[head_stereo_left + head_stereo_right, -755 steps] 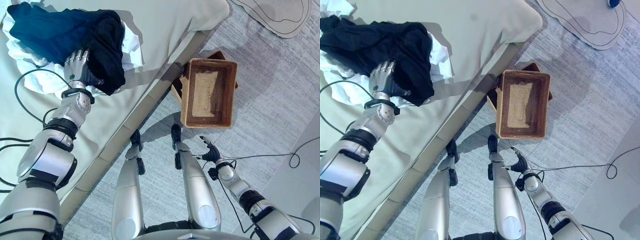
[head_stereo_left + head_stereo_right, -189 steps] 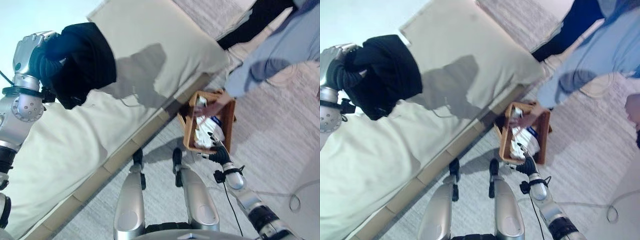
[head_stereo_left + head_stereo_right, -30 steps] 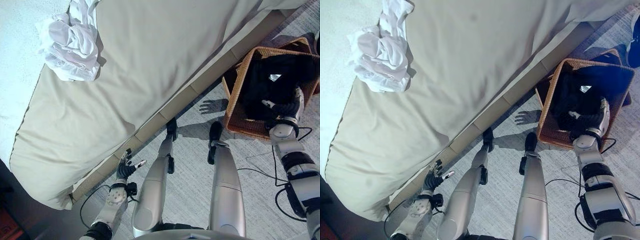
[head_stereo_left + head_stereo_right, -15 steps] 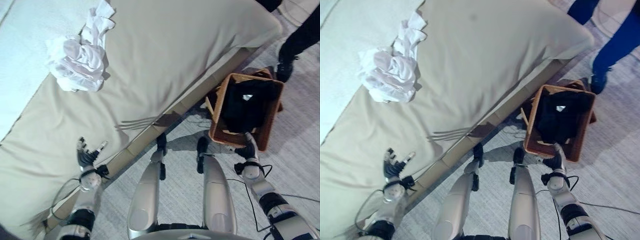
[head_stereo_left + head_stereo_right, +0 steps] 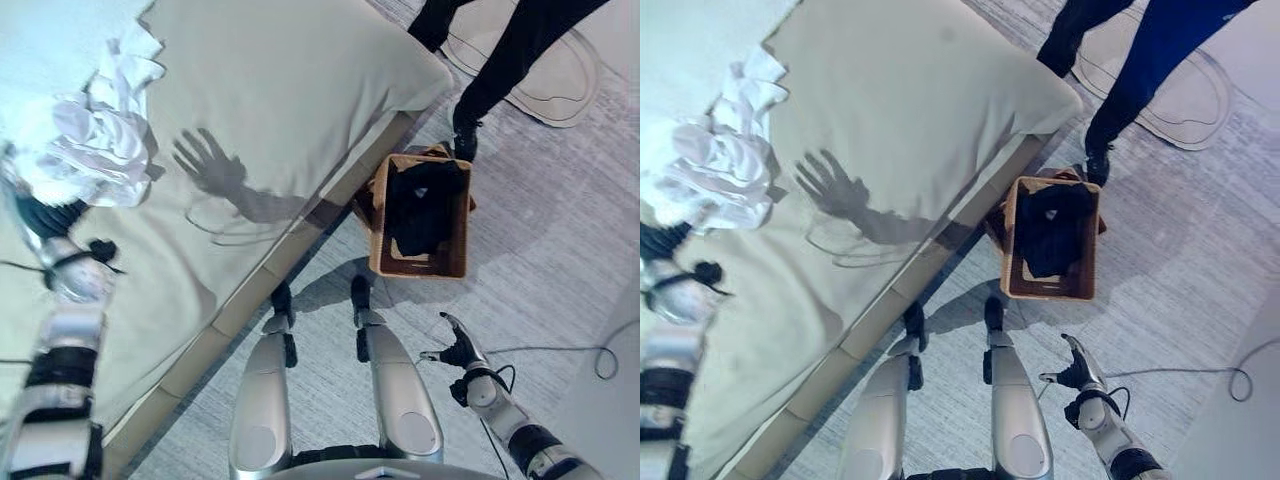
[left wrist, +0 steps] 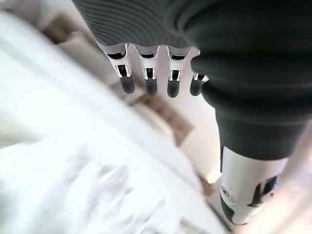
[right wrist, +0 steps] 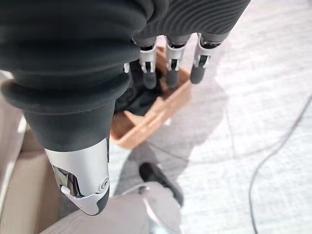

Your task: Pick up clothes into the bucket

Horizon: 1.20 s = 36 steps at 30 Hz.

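The left hand (image 5: 45, 215) is raised over the bed (image 5: 300, 90), its fingers (image 6: 148, 80) straight and apart, holding nothing. Just beyond those fingers lies the crumpled white garment (image 5: 100, 135), resting on the bed and close beside the hand; whether the two touch cannot be told. The left wrist view shows the same white cloth spread below the fingertips.

The right hand (image 5: 460, 350) hangs low over the grey carpet (image 5: 560, 270), fingers and thumb spread, empty. Ahead of it, apart from the fingertips, stands the basket (image 5: 455, 262) on the carpet beside the bed's edge. A black garment (image 5: 420, 210) lies inside the basket, heaped toward the end farther from the right hand. In the right wrist view the basket and the dark cloth show past the fingers.

Beyond the basket, on its far side from the right hand, a person's legs (image 5: 505, 60) in dark trousers stand on the carpet.
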Motion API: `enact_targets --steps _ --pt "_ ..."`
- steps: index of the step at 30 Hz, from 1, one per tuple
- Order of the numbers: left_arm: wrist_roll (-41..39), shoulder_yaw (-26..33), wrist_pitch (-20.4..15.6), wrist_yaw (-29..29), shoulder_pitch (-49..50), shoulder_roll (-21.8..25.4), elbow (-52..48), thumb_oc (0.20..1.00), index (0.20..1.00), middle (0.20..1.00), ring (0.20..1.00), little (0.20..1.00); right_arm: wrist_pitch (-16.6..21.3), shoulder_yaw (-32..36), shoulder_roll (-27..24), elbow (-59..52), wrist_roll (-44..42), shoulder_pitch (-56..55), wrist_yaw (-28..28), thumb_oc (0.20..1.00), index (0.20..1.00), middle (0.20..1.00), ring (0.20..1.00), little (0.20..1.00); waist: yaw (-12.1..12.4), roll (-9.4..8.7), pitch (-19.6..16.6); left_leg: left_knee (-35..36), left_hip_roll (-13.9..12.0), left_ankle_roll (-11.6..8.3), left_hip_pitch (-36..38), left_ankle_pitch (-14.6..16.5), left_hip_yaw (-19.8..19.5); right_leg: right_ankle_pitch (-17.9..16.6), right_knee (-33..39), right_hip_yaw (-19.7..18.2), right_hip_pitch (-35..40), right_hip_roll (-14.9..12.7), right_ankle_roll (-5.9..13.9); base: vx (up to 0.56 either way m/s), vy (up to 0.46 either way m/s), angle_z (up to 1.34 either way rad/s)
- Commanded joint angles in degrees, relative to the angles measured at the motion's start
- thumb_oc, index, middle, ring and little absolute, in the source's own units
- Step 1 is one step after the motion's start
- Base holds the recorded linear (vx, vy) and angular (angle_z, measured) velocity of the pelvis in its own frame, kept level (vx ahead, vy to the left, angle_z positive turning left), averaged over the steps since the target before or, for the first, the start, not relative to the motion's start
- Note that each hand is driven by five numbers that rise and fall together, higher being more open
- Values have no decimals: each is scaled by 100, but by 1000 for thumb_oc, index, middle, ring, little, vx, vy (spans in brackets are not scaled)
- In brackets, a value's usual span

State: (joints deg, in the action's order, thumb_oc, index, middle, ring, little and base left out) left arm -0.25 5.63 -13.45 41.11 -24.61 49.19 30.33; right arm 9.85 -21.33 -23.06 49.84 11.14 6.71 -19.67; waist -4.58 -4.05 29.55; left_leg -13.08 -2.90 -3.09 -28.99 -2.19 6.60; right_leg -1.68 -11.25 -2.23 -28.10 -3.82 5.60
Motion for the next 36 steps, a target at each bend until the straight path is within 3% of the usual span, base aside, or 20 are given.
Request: enact_targets --steps 1,7,8,9,10,16,21,31,32,33,34,36 --pt "431 93 155 261 -335 750 202 1000 1000 1000 1000 1000 147 -285 77 -200 -41 -41 25 1000 1000 1000 1000 1000 -88 -342 25 -1632 223 237 -15 1423 119 -702 564 -211 105 -103 399 -7 63 -13" --pt "658 -502 457 228 -1149 1421 702 1000 1000 1000 1000 1000 234 -333 146 -418 -208 -94 33 1000 1000 1000 1000 1000 -131 -461 25 -2081 148 286 -517 1601 143 -839 723 -247 -138 -68 461 15 22 -12" --pt "687 -679 548 166 -1385 1602 819 1000 1000 1000 1000 1000 281 -366 155 -526 -313 -116 35 1000 1000 1000 1000 1000 -112 -443 24 -2231 80 277 -618 1857 63 -760 795 -228 -123 15 498 -5 -15 -7" --pt "682 -725 544 170 -1435 1600 843 1000 1000 1000 1000 1000 283 -353 157 -534 -314 -125 35 1000 1000 1000 1000 1000 -144 -507 25 -2248 115 290 -739 1667 127 -886 792 -231 -225 -44 473 85 7 -5" --pt "731 -912 612 135 -1679 1806 1086 1000 1000 1000 1000 1000 340 -376 189 -643 -416 -130 34 1000 1000 1000 1000 1000 -147 -494 24 -2376 36 284 -851 1912 32 -809 858 -217 -226 40 515 -1 -19 -6" --pt "574 -1808 637 -8 -2730 2084 1680 1000 1000 1000 1000 1000 510 -457 242 -1022 -709 -132 -6 1000 1000 1000 1000 1000 -177 -655 25 -2916 -94 325 -1538 2115 -117 -937 990 -115 -565 151 556 22 -16 -1" --pt "250 -2393 619 -306 -3423 2096 2030 1000 1000 1000 1000 1000 625 -513 271 -1392 -948 -92 -16 1000 1000 1000 1000 1000 -182 -797 25 -3240 -151 370 -2031 2242 -243 -1016 1098 -28 -819 259 592 7 -12 1" --pt "-481 -2997 644 -1139 -4217 1746 2886 1000 1000 1000 1000 1000 668 -635 395 -1597 -1193 9 88 1000 1000 1000 1000 1000 -185 -837 25 -3410 -136 387 -2519 2262 -424 -1070 1179 150 -1142 329 591 6 -6 7" --pt "-617 -3043 665 -1354 -4302 1699 3081 398 398 398 398 398 639 -677 422 -1550 -1191 38 97 1000 1000 1000 1000 1000 -176 -825 25 -3377 -130 385 -2528 2248 -428 -1086 1196 174 -1166 328 598 -13 13 3" --pt "-621 -3081 703 -1456 -4339 1702 3211 332 332 332 332 332 625 -696 421 -1527 -1193 53 120 1000 1000 1000 1000 1000 -182 -825 25 -3369 -132 385 -2518 2248 -426 -1091 1200 178 -1173 332 595 0 0 0" --pt "-625 -3103 698 -1463 -4363 1703 3225 200 200 200 200 200 625 -694 426 -1525 -1194 55 120 1000 1000 1000 1000 1000 -179 -828 25 -3367 -132 385 -2519 2247 -426 -1091 1201 178 -1175 332 595 0 0 0" --pt "-649 -3192 689 -1659 -4438 1693 3246 200 200 200 200 200 607 -739 433 -1501 -1195 61 161 1000 1000 1000 1000 1000 -173 -827 25 -3356 -109 367 -2560 2209 -436 -1109 1195 199 -1212 332 582 -18 -3 1"
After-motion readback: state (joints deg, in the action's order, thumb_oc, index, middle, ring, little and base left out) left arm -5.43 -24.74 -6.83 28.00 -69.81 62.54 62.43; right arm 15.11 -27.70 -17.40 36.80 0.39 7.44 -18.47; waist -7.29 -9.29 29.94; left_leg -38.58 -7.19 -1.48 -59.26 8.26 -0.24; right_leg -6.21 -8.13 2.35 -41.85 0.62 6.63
